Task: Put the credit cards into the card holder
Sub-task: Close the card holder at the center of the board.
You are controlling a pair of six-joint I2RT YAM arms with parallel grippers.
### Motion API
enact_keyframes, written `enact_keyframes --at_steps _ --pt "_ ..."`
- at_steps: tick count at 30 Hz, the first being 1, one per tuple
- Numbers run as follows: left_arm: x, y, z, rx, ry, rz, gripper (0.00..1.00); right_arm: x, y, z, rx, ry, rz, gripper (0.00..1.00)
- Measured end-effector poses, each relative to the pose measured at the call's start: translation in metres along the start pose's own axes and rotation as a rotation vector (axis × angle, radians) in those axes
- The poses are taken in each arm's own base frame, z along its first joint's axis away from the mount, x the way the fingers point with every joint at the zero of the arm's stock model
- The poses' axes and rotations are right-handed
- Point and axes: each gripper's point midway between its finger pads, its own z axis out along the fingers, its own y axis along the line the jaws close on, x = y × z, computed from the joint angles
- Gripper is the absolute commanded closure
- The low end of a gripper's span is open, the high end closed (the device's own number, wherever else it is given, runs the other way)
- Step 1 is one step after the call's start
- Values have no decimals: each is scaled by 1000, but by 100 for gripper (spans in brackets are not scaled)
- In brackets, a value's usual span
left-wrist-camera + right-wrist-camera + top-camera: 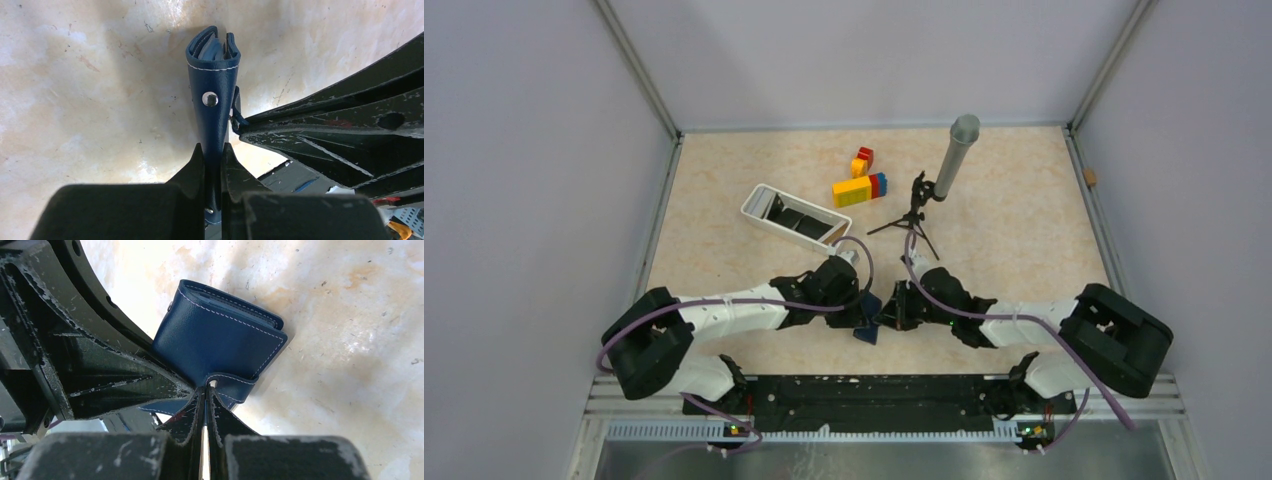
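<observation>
Two claws grasp one object near the middle of the counter [1024, 220], just in front of the arm bases: the card holder [867, 331], folded shut and held between them. The left claw [213, 155] is clenched on one edge of the holder, so its wrist view shows the wallet edge-on, with the snap stud [210, 99] facing the lens and the layered inner leaves visible at the far end. The right claw [206, 390] is clenched on the small stitched strap [232, 382] that wraps round from the holder's side. This split hold appears designed for opening, with one arm anchoring the body while the other can draw the strap away and free the fold. Whether the holder's far edge touches the counter cannot be told. No card shows in the holder, and its pockets are hidden while it is folded. The credit cards [799, 218] appear to be the dark flat pieces lying in the white tray [779, 228], which sits at a slant well apart from both claws, toward the far left. Their number cannot be made out. By this reading the insertion step is not yet begun. Toy bricks [859, 188] and a tripod [914, 215] bearing a grey tube [956, 155] stand beyond, untouched.
</observation>
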Motion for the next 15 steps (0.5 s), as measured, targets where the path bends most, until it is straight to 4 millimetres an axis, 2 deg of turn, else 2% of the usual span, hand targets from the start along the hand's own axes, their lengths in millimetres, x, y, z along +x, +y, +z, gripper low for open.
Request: enact_keyframes --at_steps 7,15 --pt "0 0 0 0 0 0 100 -4 -1 -5 20 -16 0 100" --pt "0 0 0 0 0 0 100 2 -6 -2 32 7 5 100"
